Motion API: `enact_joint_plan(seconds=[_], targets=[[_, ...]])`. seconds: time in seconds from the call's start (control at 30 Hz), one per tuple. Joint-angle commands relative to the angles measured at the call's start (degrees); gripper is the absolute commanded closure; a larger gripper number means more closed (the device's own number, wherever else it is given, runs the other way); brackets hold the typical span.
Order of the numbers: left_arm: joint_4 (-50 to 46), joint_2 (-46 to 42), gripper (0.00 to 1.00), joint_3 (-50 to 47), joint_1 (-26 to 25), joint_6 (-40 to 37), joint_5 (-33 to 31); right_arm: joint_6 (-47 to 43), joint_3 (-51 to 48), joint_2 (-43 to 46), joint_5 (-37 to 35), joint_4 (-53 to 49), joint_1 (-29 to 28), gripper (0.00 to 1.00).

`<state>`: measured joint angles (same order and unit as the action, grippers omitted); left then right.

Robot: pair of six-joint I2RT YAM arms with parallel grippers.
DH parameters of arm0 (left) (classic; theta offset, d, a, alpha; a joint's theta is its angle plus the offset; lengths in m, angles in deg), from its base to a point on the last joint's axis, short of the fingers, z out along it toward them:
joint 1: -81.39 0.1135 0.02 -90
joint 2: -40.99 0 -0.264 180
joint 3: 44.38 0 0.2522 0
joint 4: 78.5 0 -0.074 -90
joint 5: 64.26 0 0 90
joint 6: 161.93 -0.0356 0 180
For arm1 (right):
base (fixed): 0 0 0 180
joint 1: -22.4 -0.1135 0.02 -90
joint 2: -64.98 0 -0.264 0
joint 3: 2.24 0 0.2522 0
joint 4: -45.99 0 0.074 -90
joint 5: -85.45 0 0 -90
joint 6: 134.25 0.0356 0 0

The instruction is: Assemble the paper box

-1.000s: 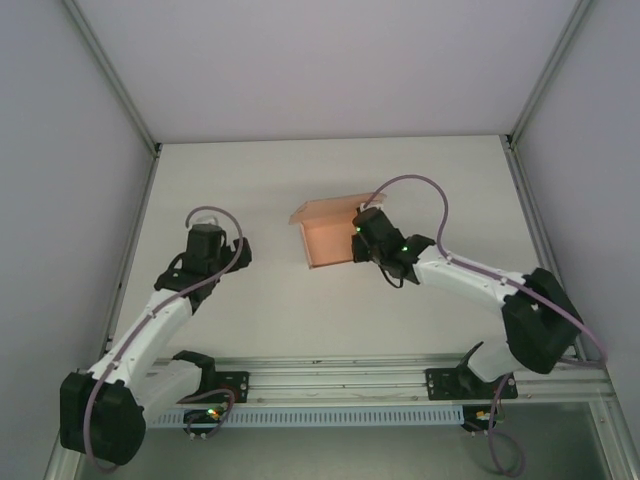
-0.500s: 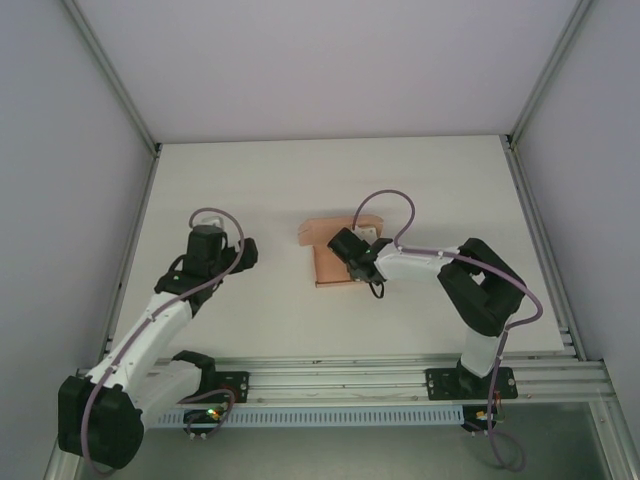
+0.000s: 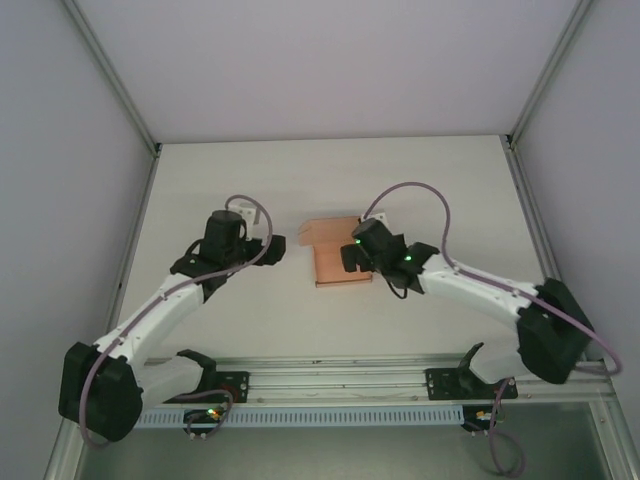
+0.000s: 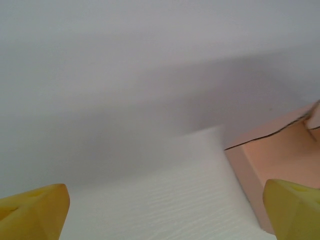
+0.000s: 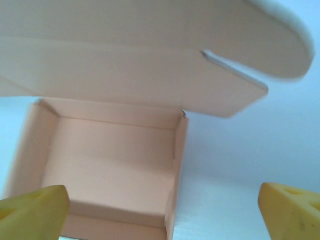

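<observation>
Grippers either side of the paper box (image 3: 338,265) at mid-table.

Left gripper (image 3: 272,248) sits just left of the box, its yellow fingertips (image 4: 35,212) spread wide with nothing between them; in the left wrist view the box's pink wall rises beside the right-hand fingertip. The box rests on the white table (image 3: 230,170) near its middle, an open tray with its lid flap raised along the far edge. Right gripper (image 3: 352,256) is at the box's right side, over its rim, fingers (image 5: 290,212) also spread apart; its wrist view looks into the hollow tray (image 5: 110,165), with the lid flap and a rounded tab above it. Whether either finger touches the card cannot be told.
</observation>
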<state>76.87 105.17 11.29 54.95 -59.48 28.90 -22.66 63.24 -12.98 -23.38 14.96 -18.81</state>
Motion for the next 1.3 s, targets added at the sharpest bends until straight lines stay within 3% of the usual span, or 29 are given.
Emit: enact_joint_plan(seconds=[0.0,0.1,0.17,0.3,0.47,0.6,0.8,0.87,0.93,1.03,1.2,1.27], targets=[[2.5,2.6,0.0,3.5,0.3,-10.2,8.0,-22.9,0.6,4.6,17.1,4.1,6.2,0.0],[0.5,6.7,0.0,7.6,0.8,-15.4,15.4,-32.9,5.1,3.9,29.5,0.1,12.8,0.0],[-1.4,9.7,0.0,10.5,0.6,-18.1,19.5,-38.5,8.8,1.0,34.0,-3.6,15.7,0.0],[-5.4,14.9,0.08,15.3,-0.8,-22.4,21.8,-46.9,17.3,-6.9,32.3,-12.7,16.4,0.07],[-8.9,19.8,0.26,19.3,-2.1,-25.1,19.7,-47.4,24.0,-14.7,30.7,-17.4,17.9,0.13],[-10.3,22.4,0.38,21.7,-3.0,-26.0,18.5,-48.0,26.4,-17.9,29.7,-20.0,18.1,0.31],[-10.8,24.4,0.54,23.4,-3.8,-26.8,18.4,-47.5,26.0,-19.4,29.0,-20.6,18.5,0.35],[-11.7,25.0,0.59,24.0,-4.2,-27.4,17.9,-47.5,26.1,-19.6,28.9,-20.8,18.6,0.41],[-12.6,25.7,0.7,24.6,-4.8,-27.8,16.4,-47.3,26.1,-19.9,28.2,-20.5,18.6,0.53],[-13.4,26.2,0.97,25.3,-6.0,-27.4,13.5,-46.7,26.6,-20.3,27.9,-21.5,18.8,0.69],[-12.3,25.7,1.0,25.5,-6.5,-23.8,7.8,-46.0,27.7,-20.5,26.7,-25.0,19.0,0.94],[-12.5,25.5,1.0,26.2,-6.9,-21.7,4.1,-45.3,27.7,-19.9,25.7,-25.1,18.8,0.96]])
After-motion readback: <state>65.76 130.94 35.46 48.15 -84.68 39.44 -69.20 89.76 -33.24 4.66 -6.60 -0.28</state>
